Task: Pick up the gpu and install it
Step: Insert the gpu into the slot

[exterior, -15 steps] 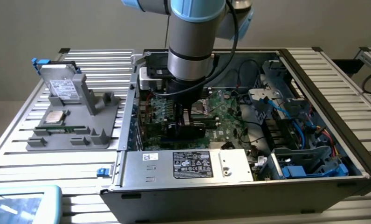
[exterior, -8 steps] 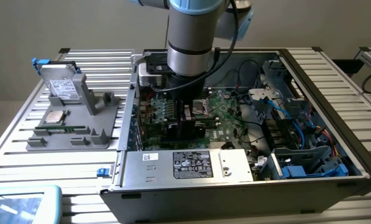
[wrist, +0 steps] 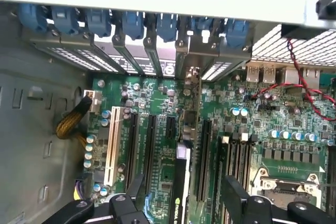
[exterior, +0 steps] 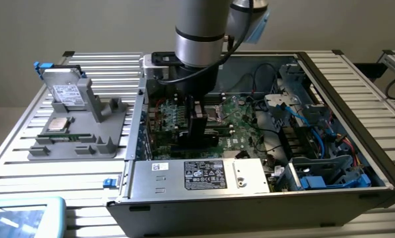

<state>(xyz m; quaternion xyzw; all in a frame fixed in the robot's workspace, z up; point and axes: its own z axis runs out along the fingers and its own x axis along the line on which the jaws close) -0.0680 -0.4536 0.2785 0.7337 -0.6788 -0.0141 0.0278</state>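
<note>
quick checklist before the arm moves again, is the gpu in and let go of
1. Tool fingers apart: ok, one stands on each side of the card.
2. gpu standing on edge over a motherboard slot: ok.
3. gpu pressed fully home: cannot tell.
4. Card bracket lined up with the rear slot covers: cannot tell.
5. Red wires away from the card: ok.
6. Case open on top, arm reaching in: ok.

The arm is a thick silver tube with a dark band around it, capped by a pale blue joint cover. A black cable loops down its side. Below sits a black wrist block, and the gripper is matte black with angular fingers.
</note>
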